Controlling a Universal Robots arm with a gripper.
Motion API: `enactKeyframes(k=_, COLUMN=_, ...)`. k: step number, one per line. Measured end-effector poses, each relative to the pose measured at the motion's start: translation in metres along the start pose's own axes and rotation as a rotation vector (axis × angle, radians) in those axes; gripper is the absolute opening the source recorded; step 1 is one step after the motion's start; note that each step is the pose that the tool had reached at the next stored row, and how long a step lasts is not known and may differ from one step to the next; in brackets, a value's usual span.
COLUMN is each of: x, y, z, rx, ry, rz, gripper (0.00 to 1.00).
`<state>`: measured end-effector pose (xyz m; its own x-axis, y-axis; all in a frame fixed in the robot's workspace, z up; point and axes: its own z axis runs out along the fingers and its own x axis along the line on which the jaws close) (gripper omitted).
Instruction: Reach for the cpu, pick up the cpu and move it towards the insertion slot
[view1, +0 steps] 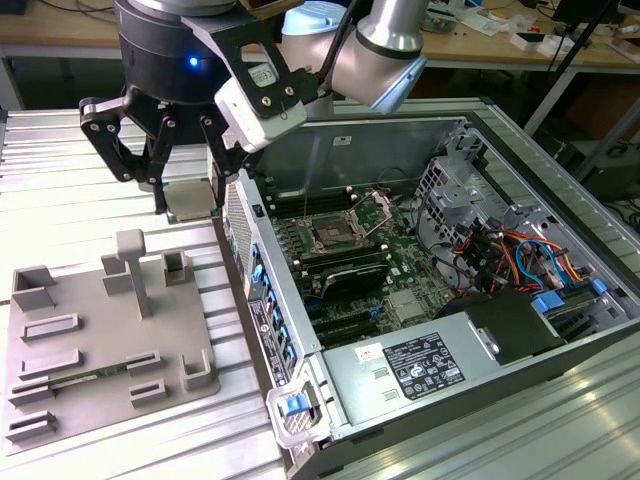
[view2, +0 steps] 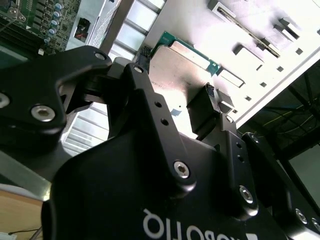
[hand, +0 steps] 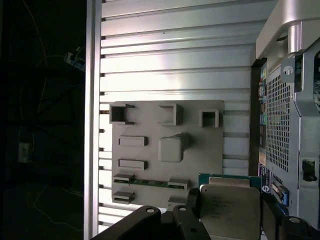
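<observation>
Exterior view: the gripper holds the cpu aloft between tray and open case; slot sits inside. Both wrist views: fingers clamp the cpu.

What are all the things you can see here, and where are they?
cpu: one, silvery top with green rim, held off the table beside the computer case.
insertion slot: one, silver frame with dark centre, on the green board inside the case.
tray: one, grey with raised blocks, on the table at the exterior view's left.
computer case: one, grey metal, lying open.
table: one, ribbed silver.
gripper: one, black, fingers shut on the cpu.
</observation>
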<state>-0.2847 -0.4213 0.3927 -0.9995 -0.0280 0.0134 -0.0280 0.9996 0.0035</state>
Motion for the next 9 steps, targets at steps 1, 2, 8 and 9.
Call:
enactKeyframes(k=1, x=-0.0075, y=-0.0002, z=0.0, rx=-0.0002, ry=-0.0001, rz=0.0, gripper=0.55)
enactKeyframes(k=2, x=-0.0119, y=-0.0003, z=-0.0001, rx=-0.0001, ry=0.0, rz=0.0, gripper=0.55)
enactKeyframes(k=8, x=-0.0333, y=-0.0009, z=-0.0004, rx=-0.0001, ry=0.0, rz=0.0, gripper=0.55)
enactKeyframes(k=9, x=-0.0342, y=-0.001, z=-0.0004, rx=-0.0001, ry=0.0, rz=0.0, gripper=0.55)
